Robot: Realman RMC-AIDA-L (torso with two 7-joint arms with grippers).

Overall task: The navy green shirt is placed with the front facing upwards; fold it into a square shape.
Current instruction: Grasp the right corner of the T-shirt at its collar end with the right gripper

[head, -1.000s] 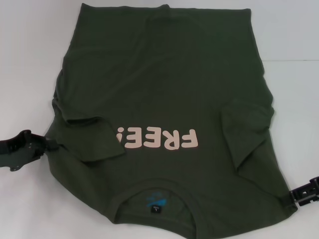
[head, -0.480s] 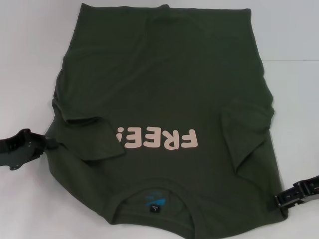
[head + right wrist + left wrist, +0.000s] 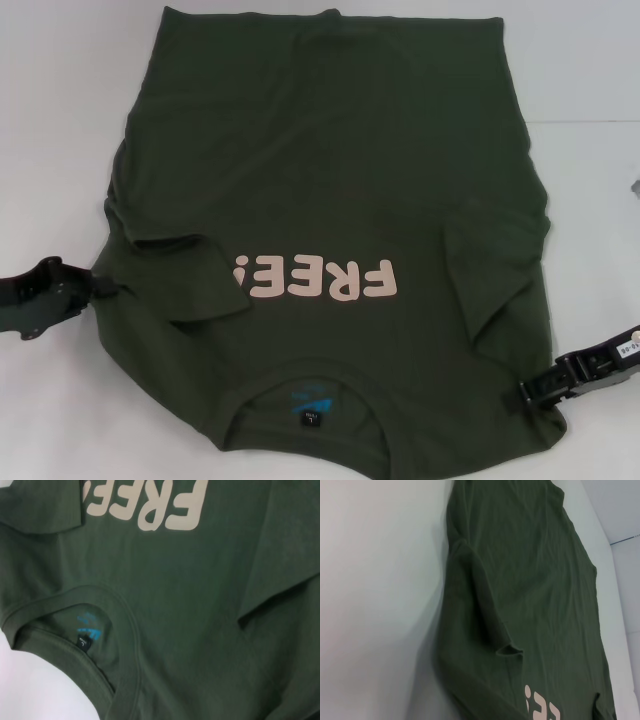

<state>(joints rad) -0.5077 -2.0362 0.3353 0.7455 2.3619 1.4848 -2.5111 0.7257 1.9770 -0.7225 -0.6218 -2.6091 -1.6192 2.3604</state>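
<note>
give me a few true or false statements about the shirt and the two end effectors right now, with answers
1. The shirt lies with its FREE! lettering facing up. True.
2. Both sleeves are spread straight out to the sides. False: both are folded inward onto the body of the shirt.
3. The left end effector is at the shirt's edge near the folded left sleeve. True.
4. The right end effector hovers over the lettering. False: it is at the shirt's right edge, near the shoulder by the collar end.
5. The collar is at the end of the shirt nearest the robot. True.
6. The neck label is white. False: it is black.
</note>
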